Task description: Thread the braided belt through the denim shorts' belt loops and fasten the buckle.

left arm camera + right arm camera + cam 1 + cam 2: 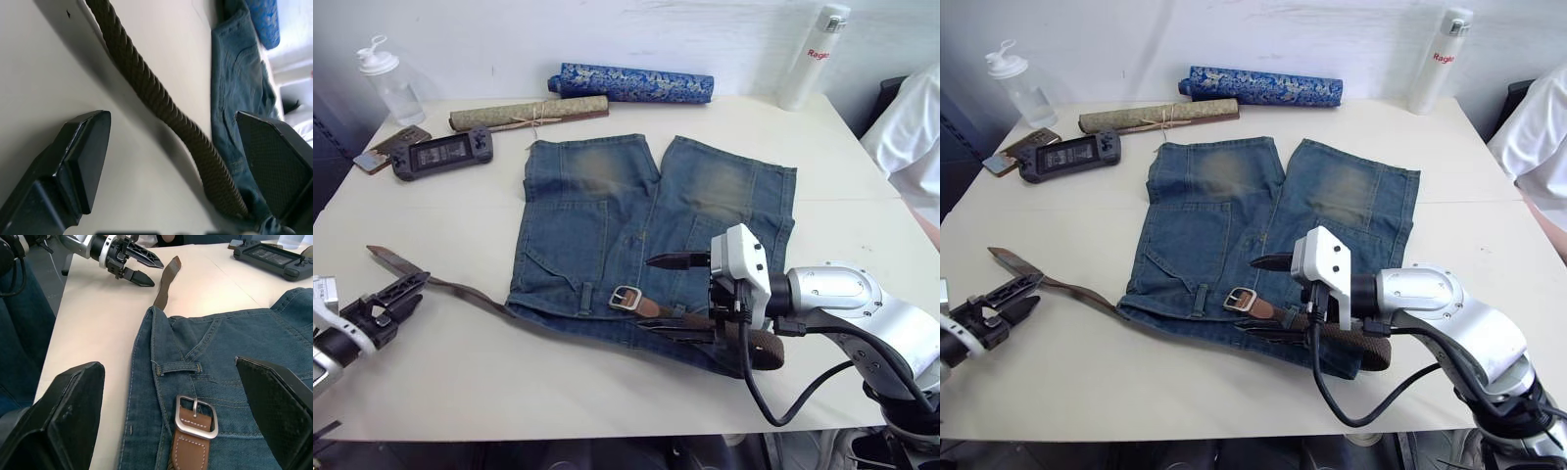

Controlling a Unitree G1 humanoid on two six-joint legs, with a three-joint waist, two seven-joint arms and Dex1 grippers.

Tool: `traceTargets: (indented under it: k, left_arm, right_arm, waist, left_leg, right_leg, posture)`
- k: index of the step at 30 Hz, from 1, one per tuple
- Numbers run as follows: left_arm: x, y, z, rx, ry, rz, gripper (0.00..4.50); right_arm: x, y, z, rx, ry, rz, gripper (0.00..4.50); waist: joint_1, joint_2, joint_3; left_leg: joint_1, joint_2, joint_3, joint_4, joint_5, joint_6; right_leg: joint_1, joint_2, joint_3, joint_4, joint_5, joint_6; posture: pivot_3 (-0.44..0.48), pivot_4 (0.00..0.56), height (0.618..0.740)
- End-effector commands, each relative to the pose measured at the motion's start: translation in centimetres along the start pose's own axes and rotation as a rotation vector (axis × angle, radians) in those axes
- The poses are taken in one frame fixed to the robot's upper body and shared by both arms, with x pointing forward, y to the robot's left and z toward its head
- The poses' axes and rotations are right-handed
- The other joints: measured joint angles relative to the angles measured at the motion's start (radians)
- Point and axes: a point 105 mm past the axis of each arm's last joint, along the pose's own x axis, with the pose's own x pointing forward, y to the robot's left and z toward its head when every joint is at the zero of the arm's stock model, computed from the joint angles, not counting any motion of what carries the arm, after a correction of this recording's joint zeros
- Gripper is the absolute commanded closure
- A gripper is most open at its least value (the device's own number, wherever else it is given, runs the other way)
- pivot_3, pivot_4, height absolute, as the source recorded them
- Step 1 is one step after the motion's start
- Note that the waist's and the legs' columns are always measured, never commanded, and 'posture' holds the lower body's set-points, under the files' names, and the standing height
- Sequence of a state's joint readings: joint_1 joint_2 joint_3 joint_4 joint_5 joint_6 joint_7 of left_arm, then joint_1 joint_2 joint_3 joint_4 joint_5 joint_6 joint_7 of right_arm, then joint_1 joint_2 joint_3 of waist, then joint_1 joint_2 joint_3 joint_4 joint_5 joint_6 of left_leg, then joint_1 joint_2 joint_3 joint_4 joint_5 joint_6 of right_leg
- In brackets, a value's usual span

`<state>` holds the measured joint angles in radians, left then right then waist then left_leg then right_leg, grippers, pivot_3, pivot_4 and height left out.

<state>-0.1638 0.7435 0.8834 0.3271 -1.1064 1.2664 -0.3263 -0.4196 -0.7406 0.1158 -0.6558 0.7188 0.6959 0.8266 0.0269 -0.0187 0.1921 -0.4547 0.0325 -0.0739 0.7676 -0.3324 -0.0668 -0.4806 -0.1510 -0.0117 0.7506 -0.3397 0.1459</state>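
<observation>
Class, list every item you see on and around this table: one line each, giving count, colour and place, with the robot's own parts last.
Denim shorts: one, blue, table centre.
Braided belt: one, dark brown, along the waistband, tip trailing left.
Buckle: one, silver, on the waistband.
Belt loop: one, blue, beside buckle.
Rolled mat: one, olive, behind shorts.
Fabric roll: one, blue patterned, at the back.
Handheld console: one, dark grey, back left.
Clear bottle: one, back left.
White bottle: one, back right.
Person's sleeve: white, right edge.
Left pincer: black, open, beside the belt tip.
Right pincer: black, open, over the waistband.
</observation>
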Motion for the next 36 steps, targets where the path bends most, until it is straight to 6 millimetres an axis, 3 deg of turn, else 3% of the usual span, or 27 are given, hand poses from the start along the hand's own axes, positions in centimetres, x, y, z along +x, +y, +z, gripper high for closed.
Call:
traceTargets:
  k: [1,6,7,9,15,17,25,28,32,34,36]
  left_arm:
    - [1.2,1.2,-1.2,-0.084,0.031,0.051,0.05]
    - [2.0,1.2,-2.2,-0.097,0.068,0.062,0.05]
    - [2.1,1.2,-2.3,-0.099,0.071,0.064,0.3]
    - [2.1,1.3,-2.3,-0.105,0.069,0.066,0.96]
    - [2.3,1.6,-2.1,-0.129,0.04,0.068,3.78]
    - [2.3,1.7,-2.4,-0.131,0.047,0.067,4.42]
    - [2.3,1.0,-1.9,-0.098,-0.002,0.003,4.42]
    - [2.0,-1.4,-0.7,0.17,-0.057,-0.033,4.42]
    - [2.9,-7.9,0.5,0.622,-0.165,-0.136,4.42]
    - [3.9,-11.5,-0.1,0.948,-0.191,-0.144,4.42]
    - [4.6,-13.3,-1.5,1.217,-0.183,-0.156,4.42]
  right_arm:
    - [0.2,0.1,0.7,-0.039,-0.022,-0.003,0.0]
    - [0.1,0.0,0.8,-0.04,-0.025,-0.013,0.0]
    - [0.1,0.0,0.9,-0.04,-0.027,-0.015,0.0]
    - [0.1,0.0,0.9,-0.041,-0.029,-0.02,0.0]
    - [0.0,-0.2,1.1,-0.041,-0.033,-0.035,0.0]
    - [-0.2,-0.3,1.0,-0.044,-0.026,-0.042,0.0]
    - [0.1,-0.4,0.8,-0.043,-0.026,-0.05,0.0]
    - [0.2,-0.2,0.8,-0.037,-0.027,-0.05,0.0]
    - [0.1,-0.4,0.8,-0.028,-0.034,-0.07,0.0]
    - [0.1,-0.5,0.8,-0.028,-0.035,-0.084,0.0]
    - [0.0,-0.7,0.7,-0.036,-0.028,-0.1,0.0]
  waist:
    - [0.0,0.0,0.0]
    - [-0.001,0.003,-0.002]
    - [-0.001,0.003,-0.002]
    - [-0.001,0.003,-0.002]
    - [-0.001,0.003,-0.002]
    - [-0.002,0.005,-0.003]
    - [-0.003,0.005,-0.003]
    - [-0.003,0.004,-0.003]
    - [-0.002,-0.001,-0.001]
    - [-0.002,-0.004,-0.001]
    - [-0.004,-0.004,-0.001]
  left_leg:
    - [0.0,0.0,0.0,0.0,0.0,0.0]
    - [0.0,0.0,0.0,0.0,0.0,0.0]
    - [0.0,0.0,0.0,0.0,0.0,0.0]
    - [0.0,0.0,0.0,0.0,0.0,0.0]
    - [-0.002,-0.001,0.0,0.0,-0.001,-0.001]
    - [-0.001,-0.001,0.0,0.0,-0.001,-0.001]
    - [-0.001,-0.001,0.0,-0.001,-0.001,-0.001]
    - [-0.002,-0.001,0.0,0.0,-0.001,-0.001]
    - [-0.004,0.0,0.0,0.0,-0.001,-0.003]
    - [-0.005,0.0,0.0,0.0,-0.001,-0.003]
    - [-0.007,0.0,0.001,-0.001,-0.001,-0.003]
  right_leg:
    - [0.0,0.0,0.0,0.0,0.0,0.0]
    - [0.0,0.0,0.0,0.0,0.0,0.0]
    - [0.0,-0.001,0.0,0.0,0.0,0.0]
    - [0.0,-0.001,0.0,-0.001,0.0,0.0]
    - [0.0,-0.001,0.0,-0.004,0.001,0.001]
    - [0.001,-0.001,0.0,-0.004,0.001,0.001]
    - [0.001,-0.001,0.0,-0.005,0.0,0.001]
    - [0.001,-0.001,0.0,-0.006,0.0,-0.001]
    - [0.0,-0.001,0.0,-0.009,0.0,-0.004]
    - [0.001,-0.001,0.0,-0.013,0.001,-0.006]
    - [0.002,0.0,0.0,-0.02,0.003,-0.009]
  posture:
    - [0.0,0.15,0.645]
    - [0.0,0.15,0.645]
    - [0.0,0.15,0.645]
    - [0.0,0.15,0.645]
    - [0.0,0.15,0.645]
    - [0.0,0.15,0.645]
    - [0.0,0.15,0.645]
    - [0.0,0.15,0.645]
    - [0.0,0.15,0.645]
    - [0.0,0.15,0.645]
    - [0.0,0.15,0.645]
